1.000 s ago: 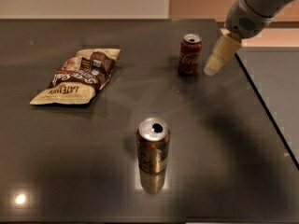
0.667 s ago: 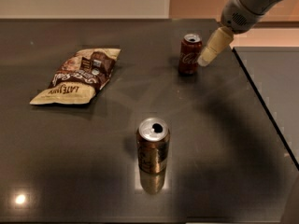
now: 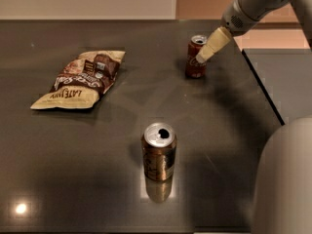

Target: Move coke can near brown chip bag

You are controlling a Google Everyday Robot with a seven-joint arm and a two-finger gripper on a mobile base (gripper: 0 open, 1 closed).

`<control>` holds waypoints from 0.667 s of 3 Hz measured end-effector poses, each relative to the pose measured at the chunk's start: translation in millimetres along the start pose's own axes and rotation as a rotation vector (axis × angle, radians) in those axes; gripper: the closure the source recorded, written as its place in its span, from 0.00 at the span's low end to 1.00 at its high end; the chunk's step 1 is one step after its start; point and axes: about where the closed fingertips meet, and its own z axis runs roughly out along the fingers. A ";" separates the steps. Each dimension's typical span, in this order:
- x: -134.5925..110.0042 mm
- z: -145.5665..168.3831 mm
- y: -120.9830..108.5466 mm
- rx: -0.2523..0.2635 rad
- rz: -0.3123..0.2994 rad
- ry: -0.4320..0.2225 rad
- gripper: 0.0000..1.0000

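Note:
The coke can, red with white script and a silver top, stands upright at the back right of the dark table. My gripper reaches in from the upper right, and its pale fingertip shows in front of the can's right side near the top, not touching it. The brown chip bag lies flat on the left of the table, far from the can.
A brown-gold metallic can with a silver top stands upright at the front middle. The table's right edge runs diagonally just right of the coke can. Part of my grey body fills the lower right corner.
My gripper has moved left and down toward the coke can, from beside it to overlapping its right side in the view, not yet touching. The can, the bag and the other can have not moved.

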 end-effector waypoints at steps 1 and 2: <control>-6.8 14.6 6.8 -0.047 0.005 -0.027 0.00; -11.1 23.2 16.7 -0.087 -0.002 -0.036 0.18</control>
